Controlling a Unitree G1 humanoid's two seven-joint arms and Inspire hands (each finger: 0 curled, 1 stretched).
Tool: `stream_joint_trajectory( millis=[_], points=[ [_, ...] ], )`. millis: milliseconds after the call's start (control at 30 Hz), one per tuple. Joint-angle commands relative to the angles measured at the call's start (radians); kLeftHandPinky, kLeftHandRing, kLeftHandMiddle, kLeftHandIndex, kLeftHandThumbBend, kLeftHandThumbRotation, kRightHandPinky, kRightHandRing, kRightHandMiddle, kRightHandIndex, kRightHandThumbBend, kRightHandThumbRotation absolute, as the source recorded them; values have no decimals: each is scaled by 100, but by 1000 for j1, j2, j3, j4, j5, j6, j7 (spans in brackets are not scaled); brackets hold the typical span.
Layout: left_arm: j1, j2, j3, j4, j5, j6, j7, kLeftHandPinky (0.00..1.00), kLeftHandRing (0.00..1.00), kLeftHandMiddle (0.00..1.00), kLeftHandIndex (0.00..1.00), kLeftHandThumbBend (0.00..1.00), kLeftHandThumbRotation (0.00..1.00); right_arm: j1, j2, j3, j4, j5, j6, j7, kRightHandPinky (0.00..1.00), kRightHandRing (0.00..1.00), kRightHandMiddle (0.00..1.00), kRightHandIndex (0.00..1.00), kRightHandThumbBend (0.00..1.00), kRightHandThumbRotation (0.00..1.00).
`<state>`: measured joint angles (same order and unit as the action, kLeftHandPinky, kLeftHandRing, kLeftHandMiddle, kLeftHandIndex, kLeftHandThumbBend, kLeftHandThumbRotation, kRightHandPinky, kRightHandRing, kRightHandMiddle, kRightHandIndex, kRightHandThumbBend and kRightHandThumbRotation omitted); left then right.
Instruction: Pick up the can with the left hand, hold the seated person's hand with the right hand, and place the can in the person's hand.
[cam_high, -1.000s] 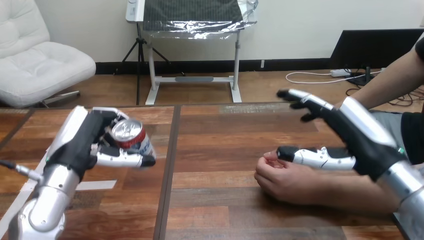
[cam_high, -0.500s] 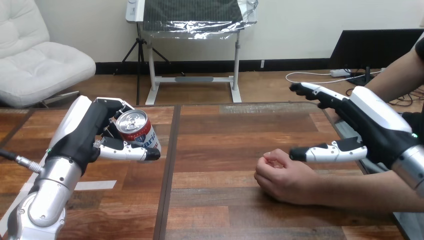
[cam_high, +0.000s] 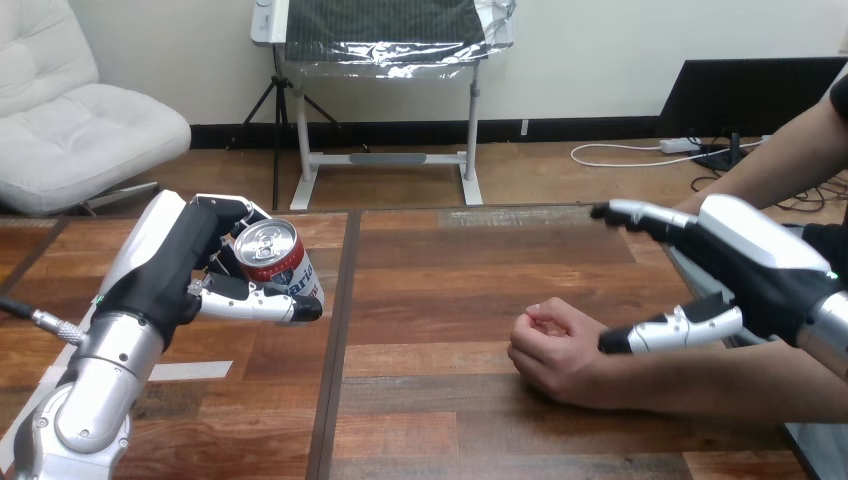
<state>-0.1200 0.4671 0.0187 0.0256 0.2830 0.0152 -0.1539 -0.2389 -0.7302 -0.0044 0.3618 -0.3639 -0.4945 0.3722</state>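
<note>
Over the table (cam_high: 450, 300), left hand (cam_high: 165, 270) grips the can (cam_high: 272, 255); right hand (cam_high: 760, 270) splayed above person's wrist (cam_high: 680, 375), perhaps touching

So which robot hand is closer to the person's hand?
Right. The right hand is open just beside the person's hand; the left hand holds the can far off to the left.

Shiny metal can (cam_high: 272, 257); glossy plank-grained wooden table (cam_high: 440, 300); smooth silver forearm (cam_high: 100, 385).
</note>
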Motion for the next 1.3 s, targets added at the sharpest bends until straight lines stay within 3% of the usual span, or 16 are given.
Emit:
stream_joint_trajectory(
  millis=[0,600,1033,1267],
  points=[
    [-45,13,34,-66,-15,-9,3,25,28,34,41,74,0,-92,-39,20,28,-10,5,21,87,88,90,91,100,52],
    [-42,14,40,-77,-25,-7,-10,26,29,34,41,74,0,-129,-71,64,112,-74,18,44,82,85,87,88,100,54],
    [-44,15,46,-62,-39,-23,-17,26,29,34,41,74,0,-132,-81,93,118,-87,56,78,85,86,87,89,100,51],
    [-45,18,45,-68,-41,-11,-23,25,28,34,41,73,0,-129,-80,103,123,-103,66,69,85,86,87,88,100,49]
  ],
)
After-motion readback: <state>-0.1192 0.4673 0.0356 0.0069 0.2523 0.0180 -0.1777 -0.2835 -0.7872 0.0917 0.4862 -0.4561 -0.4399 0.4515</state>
